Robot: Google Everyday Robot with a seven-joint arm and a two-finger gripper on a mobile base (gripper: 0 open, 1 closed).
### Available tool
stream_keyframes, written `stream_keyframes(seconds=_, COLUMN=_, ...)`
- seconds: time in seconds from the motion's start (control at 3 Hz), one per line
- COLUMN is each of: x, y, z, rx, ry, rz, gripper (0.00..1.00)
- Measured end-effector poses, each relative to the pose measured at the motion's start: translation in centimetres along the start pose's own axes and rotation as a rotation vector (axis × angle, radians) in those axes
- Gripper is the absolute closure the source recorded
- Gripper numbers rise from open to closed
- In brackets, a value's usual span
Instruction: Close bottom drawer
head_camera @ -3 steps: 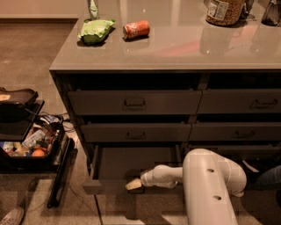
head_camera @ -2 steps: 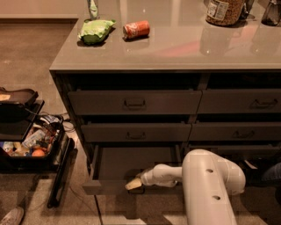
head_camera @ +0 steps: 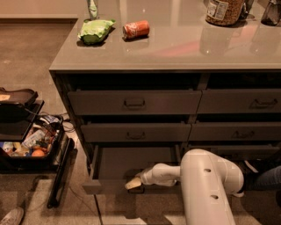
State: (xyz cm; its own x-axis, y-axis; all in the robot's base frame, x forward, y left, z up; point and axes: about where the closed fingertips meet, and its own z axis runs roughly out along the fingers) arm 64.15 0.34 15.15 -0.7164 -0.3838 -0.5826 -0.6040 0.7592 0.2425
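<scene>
The bottom drawer (head_camera: 131, 161) was low down on the left side of the big grey cabinet (head_camera: 61, 88). It was pulled out toward the near side, so you could see inside it. The two drawers above it, the middle drawer (head_camera: 105, 132) and the top drawer (head_camera: 96, 102), were pushed in.

The robot's white arm (head_camera: 208, 184) reached in from the right, low and near. Its gripper (head_camera: 133, 183) was at the front edge of the bottom drawer, about in the middle, right by the small dark handle. I could not tell if the gripper was open or closed.

On the cabinet top, a green bag (head_camera: 94, 30) and a red can (head_camera: 136, 29) lay at the far left. A jar (head_camera: 225, 9) stood at the far right.

On the floor to the left was a black case (head_camera: 19, 103) with small things in it.
</scene>
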Motion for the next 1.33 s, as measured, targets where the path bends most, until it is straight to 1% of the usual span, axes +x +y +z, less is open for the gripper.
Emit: stream_keyframes(seconds=1.33, x=-0.93, y=-1.00, z=0.30, rx=0.012, ry=-0.005, rz=0.014, gripper=1.00)
